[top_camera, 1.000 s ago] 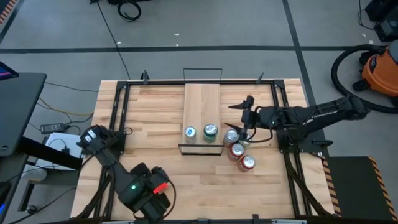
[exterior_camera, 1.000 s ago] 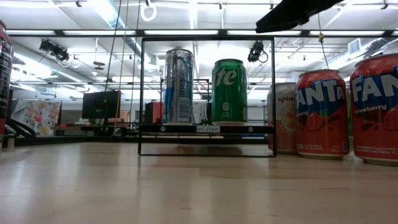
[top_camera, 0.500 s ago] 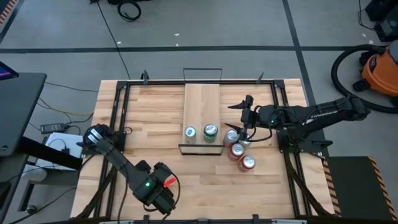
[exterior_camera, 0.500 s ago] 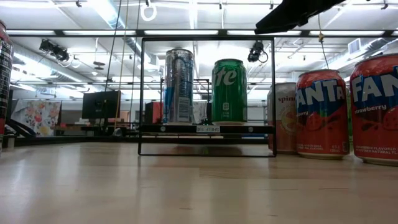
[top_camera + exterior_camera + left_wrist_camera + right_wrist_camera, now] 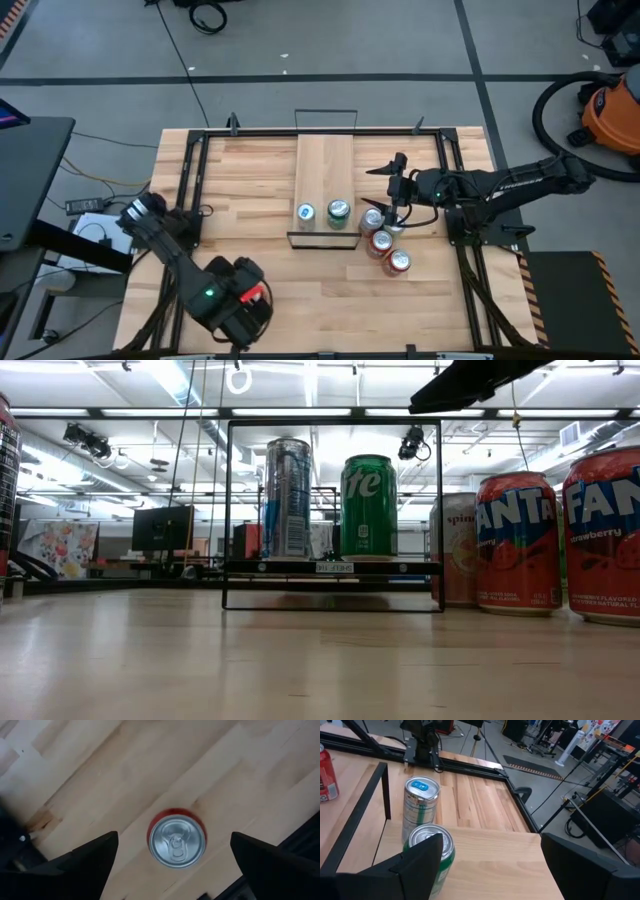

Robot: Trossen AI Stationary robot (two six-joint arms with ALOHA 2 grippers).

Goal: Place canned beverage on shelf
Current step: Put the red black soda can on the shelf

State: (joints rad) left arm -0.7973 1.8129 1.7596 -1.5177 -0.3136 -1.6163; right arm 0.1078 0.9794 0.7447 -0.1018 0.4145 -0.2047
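Observation:
A red can (image 5: 176,841) stands upright on the wooden table, seen from its silver top. My left gripper (image 5: 175,834) hovers open above it near the table's near left corner (image 5: 235,305), fingers pointing down, touching nothing. In the high view the arm hides this can. The shelf (image 5: 325,165) holds a silver-blue can (image 5: 305,212) and a green can (image 5: 338,210), both standing on its near end. My right gripper (image 5: 388,190) waits open just right of the shelf, facing those two cans (image 5: 422,805).
Four more cans (image 5: 380,241) stand bunched on the table right of the shelf's near end, under my right gripper. Two of them are red Fanta cans (image 5: 518,540). Black frame rails (image 5: 190,190) run along the table's left and right sides. Bare wood lies between the arms.
My left arm has swung a little toward the table's right edge and then back toward its left, its wrist turning as it went. My right arm and all the cans on and beside the shelf have kept still.

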